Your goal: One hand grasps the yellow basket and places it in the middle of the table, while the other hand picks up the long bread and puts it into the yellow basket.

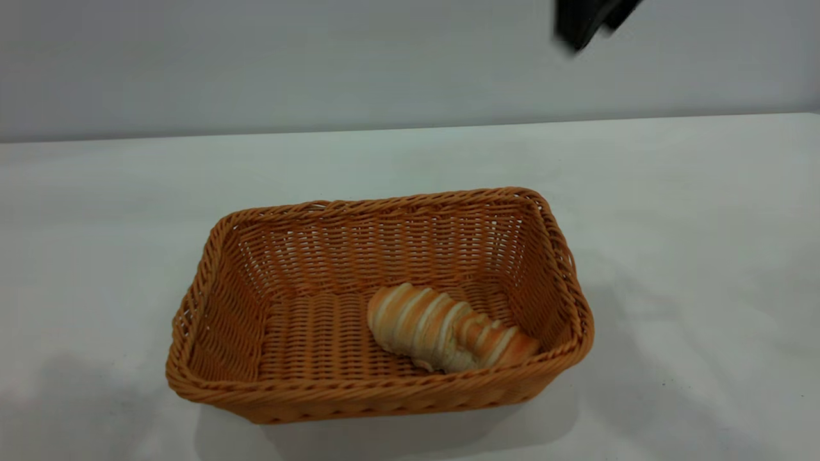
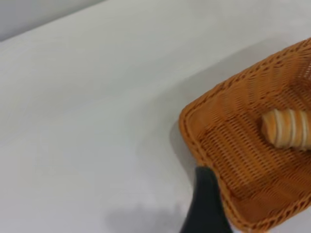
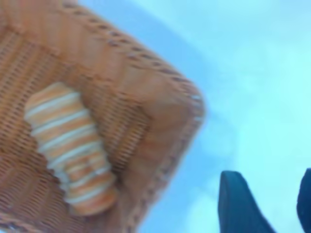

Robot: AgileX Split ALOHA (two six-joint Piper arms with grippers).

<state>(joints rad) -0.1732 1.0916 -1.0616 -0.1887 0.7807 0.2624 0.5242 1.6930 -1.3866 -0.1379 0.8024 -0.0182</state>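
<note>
The long bread (image 1: 448,328) lies inside the yellow basket (image 1: 307,389) on the table (image 1: 692,211); my right gripper (image 3: 272,204) hangs released, apart above it.

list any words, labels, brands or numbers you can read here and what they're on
None: no view shows any readable text.
The yellow basket is plain woven wicker, no tag showing.
The long bread lying inside it is unwrapped, no label.
The table is bare white.
The right gripper and the left gripper's one visible finger are plain black, unmarked.
</note>
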